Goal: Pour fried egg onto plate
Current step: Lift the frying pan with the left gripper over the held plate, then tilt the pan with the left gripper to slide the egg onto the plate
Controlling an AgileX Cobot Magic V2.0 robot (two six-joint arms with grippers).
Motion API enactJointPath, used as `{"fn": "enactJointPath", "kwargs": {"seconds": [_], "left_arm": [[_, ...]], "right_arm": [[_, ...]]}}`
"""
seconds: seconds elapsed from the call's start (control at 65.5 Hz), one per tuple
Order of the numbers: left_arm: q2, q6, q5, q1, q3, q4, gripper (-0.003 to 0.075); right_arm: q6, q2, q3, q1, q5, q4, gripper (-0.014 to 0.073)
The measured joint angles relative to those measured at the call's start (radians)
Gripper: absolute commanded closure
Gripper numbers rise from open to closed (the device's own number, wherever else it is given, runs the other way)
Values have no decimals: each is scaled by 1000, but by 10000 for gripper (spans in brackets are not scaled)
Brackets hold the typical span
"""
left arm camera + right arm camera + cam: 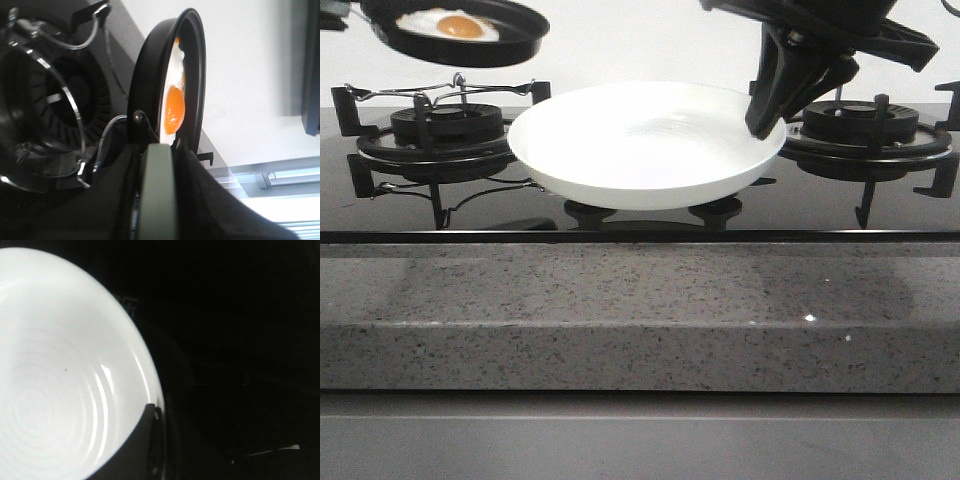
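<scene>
The fried egg [448, 25], white with an orange yolk, lies in a black frying pan [470, 48] held in the air at the far left, above the left burner. In the left wrist view the egg [174, 107] lies against the pan's floor, inside the pan's rim [197, 60]. My left gripper [157, 150] is shut on the pan's grey-green handle [157, 195]. The white plate [640, 145] hangs just above the middle of the stove. My right gripper [765, 125] is shut on its right rim. The plate [60, 365] and one finger [140, 450] show in the right wrist view.
A black glass stove top carries a left burner with a wire grate [445, 125] and a right burner [865, 125]. Two knobs [715, 212] sit under the plate. A speckled grey stone counter edge [640, 300] runs across the front.
</scene>
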Motion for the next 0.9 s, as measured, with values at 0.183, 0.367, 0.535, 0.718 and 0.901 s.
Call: {"fn": "enactJointPath", "kwargs": {"seconds": [0.183, 0.367, 0.535, 0.718, 0.901], "left_arm": [[-52, 32, 22, 0, -51, 80, 741], [-143, 37, 23, -30, -79, 185, 741], [-200, 41, -27, -159, -79, 327, 741], [-210, 74, -130, -332, -79, 450, 741], [-221, 174, -213, -438, -84, 525, 741]], "right_arm": [[0, 0, 0, 0, 0, 0, 699], [0, 0, 0, 0, 0, 0, 699], [0, 0, 0, 0, 0, 0, 699], [0, 0, 0, 0, 0, 0, 699], [0, 0, 0, 0, 0, 0, 699]]}}
